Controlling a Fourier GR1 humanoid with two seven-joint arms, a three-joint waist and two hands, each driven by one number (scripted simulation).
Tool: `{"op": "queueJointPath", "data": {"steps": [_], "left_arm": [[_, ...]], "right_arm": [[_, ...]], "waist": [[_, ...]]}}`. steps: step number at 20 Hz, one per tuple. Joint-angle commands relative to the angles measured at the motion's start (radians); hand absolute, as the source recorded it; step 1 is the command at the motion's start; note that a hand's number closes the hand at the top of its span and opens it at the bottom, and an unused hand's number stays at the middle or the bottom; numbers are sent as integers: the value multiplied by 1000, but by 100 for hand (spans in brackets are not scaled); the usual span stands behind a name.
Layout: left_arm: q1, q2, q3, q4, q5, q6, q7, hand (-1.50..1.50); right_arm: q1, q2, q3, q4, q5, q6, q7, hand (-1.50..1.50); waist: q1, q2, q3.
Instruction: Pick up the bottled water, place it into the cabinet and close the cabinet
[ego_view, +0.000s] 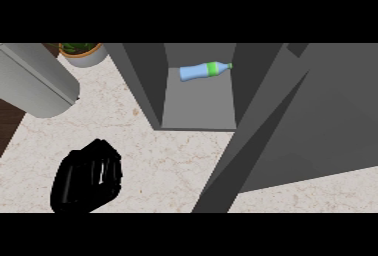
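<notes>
The bottled water (202, 71), pale blue with a green band and cap, lies on its side inside the grey cabinet (198, 110), at the back of the shelf. The cabinet door (310, 125) is a large grey panel at the right; it stands partly swung, its edge running down to the view's lower middle. My left hand (85, 177) rests on the counter at the lower left, fingers relaxed and holding nothing, well apart from the cabinet. My right hand shows nowhere.
A big grey cylinder (35, 80) slants across the upper left. A potted plant (83, 52) stands behind it at the counter's back. The speckled counter (162, 160) lies between my left hand and the cabinet.
</notes>
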Motion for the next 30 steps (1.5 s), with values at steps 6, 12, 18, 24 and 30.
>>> {"op": "queueJointPath", "data": {"steps": [6,12,18,24,30], "left_arm": [[204,66,52,-58,21,-97,-86,150],[177,119,138,-86,82,-143,-45,150],[263,182,187,-111,118,-231,-65,150],[281,186,243,-77,145,-301,-95,150],[268,209,289,-90,160,-318,-50,150]], "right_arm": [[-300,152,128,142,139,-78,75,150],[-437,149,49,259,129,-210,98,150],[-488,150,-88,377,39,-280,84,150],[-647,157,-306,636,-247,-226,-60,150],[-774,159,-444,958,-396,-102,-186,150]], "waist": [[12,-1,-2],[26,5,-3],[57,13,-1],[32,16,1],[18,13,2]]}}
